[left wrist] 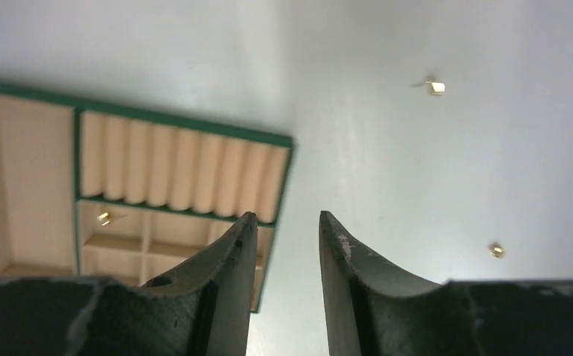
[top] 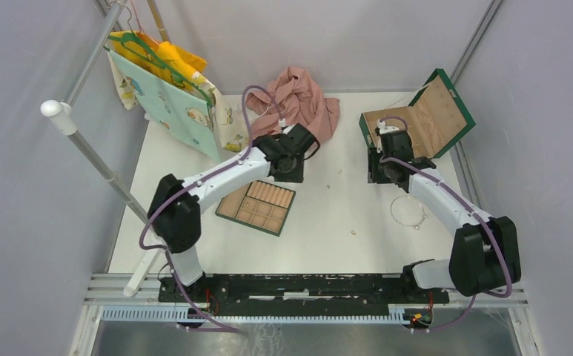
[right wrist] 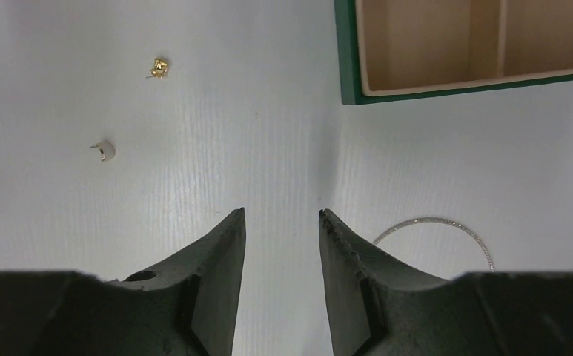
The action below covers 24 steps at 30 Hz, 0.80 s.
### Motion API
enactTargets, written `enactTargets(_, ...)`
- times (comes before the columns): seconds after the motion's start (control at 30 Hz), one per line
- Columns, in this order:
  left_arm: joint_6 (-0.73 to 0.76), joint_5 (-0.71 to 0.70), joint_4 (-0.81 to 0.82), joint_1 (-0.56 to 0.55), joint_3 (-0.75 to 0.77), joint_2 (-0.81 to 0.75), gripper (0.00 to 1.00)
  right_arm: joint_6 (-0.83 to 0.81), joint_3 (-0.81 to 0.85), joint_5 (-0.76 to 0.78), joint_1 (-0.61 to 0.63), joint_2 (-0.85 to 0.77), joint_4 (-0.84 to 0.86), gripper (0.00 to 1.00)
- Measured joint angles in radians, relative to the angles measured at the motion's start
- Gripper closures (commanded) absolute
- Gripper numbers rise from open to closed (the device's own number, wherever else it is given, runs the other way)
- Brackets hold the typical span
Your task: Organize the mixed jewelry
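Mid-sort, I'd say. Left gripper open, empty, over tray edge; one gold bit inside. Right gripper open, empty too. Loose gold stud at its 11 o'clock, wire loop at 4. Next probably: drop down, pinch stud precisely.

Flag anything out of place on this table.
Tiny pale-gold jewelry pieces lie scattered loose across the white table, and a thin silvery wire loop lies beside the right arm. All are outside the tan compartmented tray, which sits askew to the table edges. Only one gold piece sits in a compartment.
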Motion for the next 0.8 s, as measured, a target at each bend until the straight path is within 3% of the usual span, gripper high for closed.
enactTargets(0.13,0.057,0.039,0.021,-0.065,0.167,0.134,0.55,0.001,-0.008,0.049,0.0,-0.05,-0.001,0.52)
enactTargets(0.37,0.149,0.103,0.011,-0.069,0.392,0.397,0.53,0.001,-0.066,0.115,0.0,-0.148,-0.012,0.52)
enactTargets(0.8,0.21,0.116,0.003,-0.122,0.553,0.561,0.53,0.001,-0.097,0.139,0.0,-0.177,-0.039,0.52)
